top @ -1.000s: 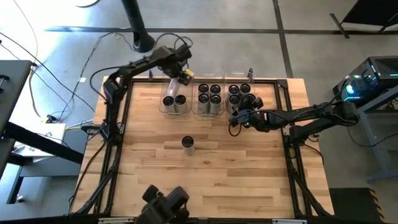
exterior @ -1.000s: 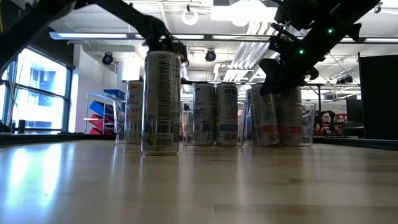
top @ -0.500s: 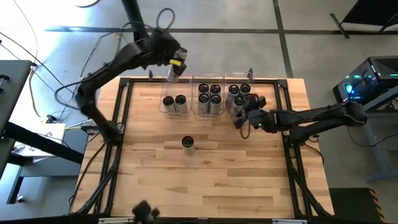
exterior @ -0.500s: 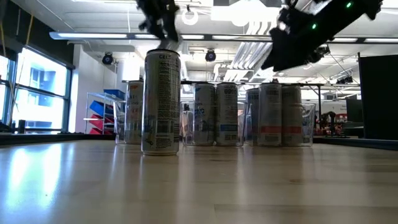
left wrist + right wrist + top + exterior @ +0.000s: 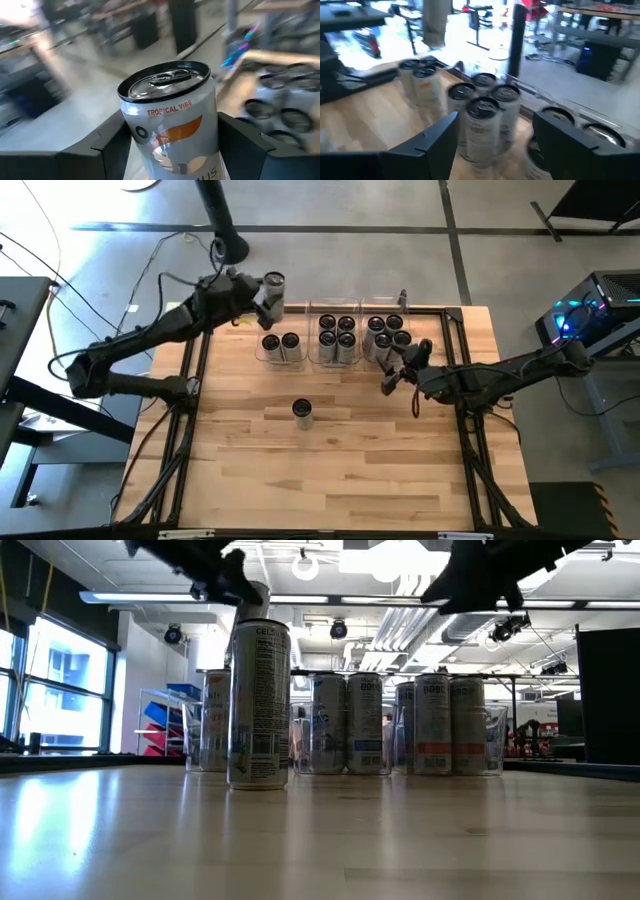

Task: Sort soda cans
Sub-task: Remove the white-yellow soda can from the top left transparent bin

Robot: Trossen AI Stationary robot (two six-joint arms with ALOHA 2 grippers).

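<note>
My left gripper (image 5: 268, 290) is raised over the table's far edge, beside the left bin's far end. It is shut on a grey-white soda can (image 5: 170, 120) marked "Tropical Vibe" with an orange graphic. One lone can (image 5: 302, 411) stands upright on its base mid-table, nearest the camera in the low view (image 5: 259, 705). The other cans stand in three clear bins: two in the left bin (image 5: 279, 342), several in the middle bin (image 5: 337, 332) and several in the right bin (image 5: 388, 332). My right gripper (image 5: 398, 372) is open, raised just near of the right bin, touching nothing. My left gripper pinches the can's side wall (image 5: 131, 135) between its two fingers (image 5: 107, 147), one on each side, below the rim. It comes at the can from the table's left. The can is lifted clear, roughly upright, with its dark top (image 5: 165, 80) showing above the fingers.
The three clear bins sit side by side along the far edge, the left bin's far part (image 5: 284, 310) bare. A black frame (image 5: 196, 360) borders the table. Bare wood lies near of the lone can. Both arms show high up in the low view.
My left gripper, carrying the can, has risen and swung from over the left bin's far end toward the table's far-left corner. My right gripper has risen away from the right bin's cans. The can it hovered at stays standing in the bin.
</note>
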